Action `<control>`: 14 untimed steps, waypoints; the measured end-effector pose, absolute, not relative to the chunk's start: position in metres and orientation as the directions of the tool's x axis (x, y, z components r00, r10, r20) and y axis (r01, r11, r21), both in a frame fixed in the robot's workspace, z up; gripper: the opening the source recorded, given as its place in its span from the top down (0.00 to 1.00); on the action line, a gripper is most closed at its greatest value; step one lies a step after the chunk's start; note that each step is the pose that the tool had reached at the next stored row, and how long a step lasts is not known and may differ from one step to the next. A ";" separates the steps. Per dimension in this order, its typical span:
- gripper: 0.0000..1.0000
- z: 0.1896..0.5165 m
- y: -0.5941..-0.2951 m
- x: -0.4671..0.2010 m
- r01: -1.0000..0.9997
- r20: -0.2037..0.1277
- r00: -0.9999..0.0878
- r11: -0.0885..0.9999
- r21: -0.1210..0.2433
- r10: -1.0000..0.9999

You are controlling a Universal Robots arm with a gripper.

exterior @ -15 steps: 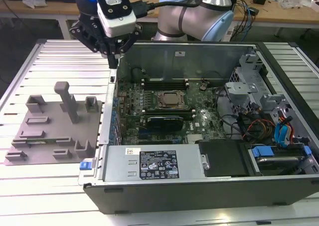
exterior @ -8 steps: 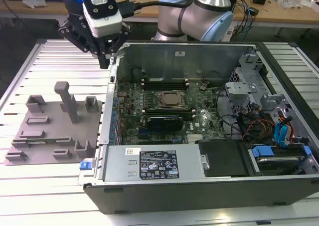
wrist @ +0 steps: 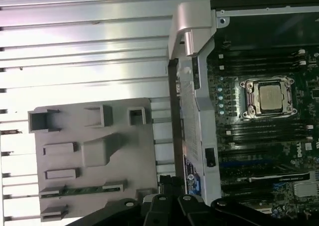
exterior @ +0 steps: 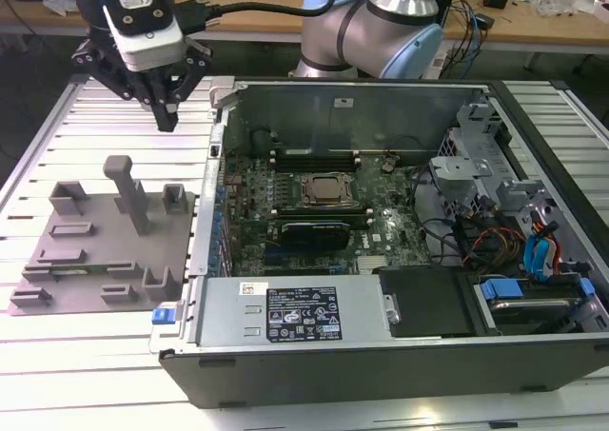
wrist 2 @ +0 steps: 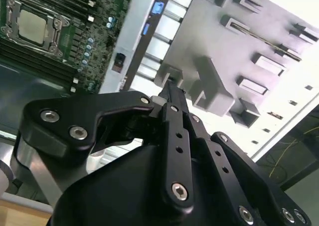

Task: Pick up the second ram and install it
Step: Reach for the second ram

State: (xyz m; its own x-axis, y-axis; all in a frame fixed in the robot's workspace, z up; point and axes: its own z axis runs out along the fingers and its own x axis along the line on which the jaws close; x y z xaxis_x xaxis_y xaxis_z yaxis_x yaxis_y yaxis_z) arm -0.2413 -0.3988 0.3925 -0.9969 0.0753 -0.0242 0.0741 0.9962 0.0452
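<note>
In the exterior view the hand (exterior: 168, 117) hovers over the slatted surface (exterior: 114, 136), beyond the grey fixture (exterior: 105, 245) and beside the open case (exterior: 381, 326); its fingers are drawn together on nothing.

In the second wrist view the closed tips (wrist 2: 170, 89) point at the small corner block beside the fixture's tall post (wrist 2: 209, 84); the ram (wrist 2: 264, 37) lies along the plate's far row, well apart.

In the first wrist view the ram (wrist: 82, 190) sits on edge between two low blocks, untouched, with the socket (wrist: 269, 97) off in the case.

Risks, as I judge them: a descent with fingers shut would strike the stick's edge; an off-centre grip could cock it between the blocks or drag the fixture; the post stands close enough to snag.
</note>
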 end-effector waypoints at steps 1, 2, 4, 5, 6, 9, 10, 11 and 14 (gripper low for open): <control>0.92 0.392 -0.399 -0.247 0.074 -0.024 -0.997 0.996 0.045 0.075; 0.92 0.392 -0.399 -0.254 0.074 -0.024 -0.997 0.996 0.045 0.075; 0.92 0.392 -0.399 -0.264 0.074 -0.024 -0.997 0.996 0.045 0.075; 0.92 0.392 -0.399 -0.269 0.074 -0.024 -0.997 0.996 0.045 0.075; 0.92 0.392 -0.399 -0.273 0.074 -0.024 -0.997 0.996 0.045 0.075; 0.92 0.392 -0.399 -0.289 0.074 -0.024 -0.997 0.996 0.045 0.075; 0.92 0.391 -0.399 -0.296 0.074 -0.024 -0.997 0.996 0.045 0.075; 0.92 0.391 -0.399 -0.302 0.074 -0.024 -0.997 0.996 0.045 0.075; 0.92 0.391 -0.399 -0.312 0.074 -0.024 -0.997 0.996 0.045 0.075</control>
State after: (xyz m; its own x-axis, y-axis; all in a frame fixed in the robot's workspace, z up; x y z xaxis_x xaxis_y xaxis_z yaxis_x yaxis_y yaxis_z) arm -0.3124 -0.3989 0.3910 -0.9969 0.0753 -0.0242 0.0741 0.9962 0.0451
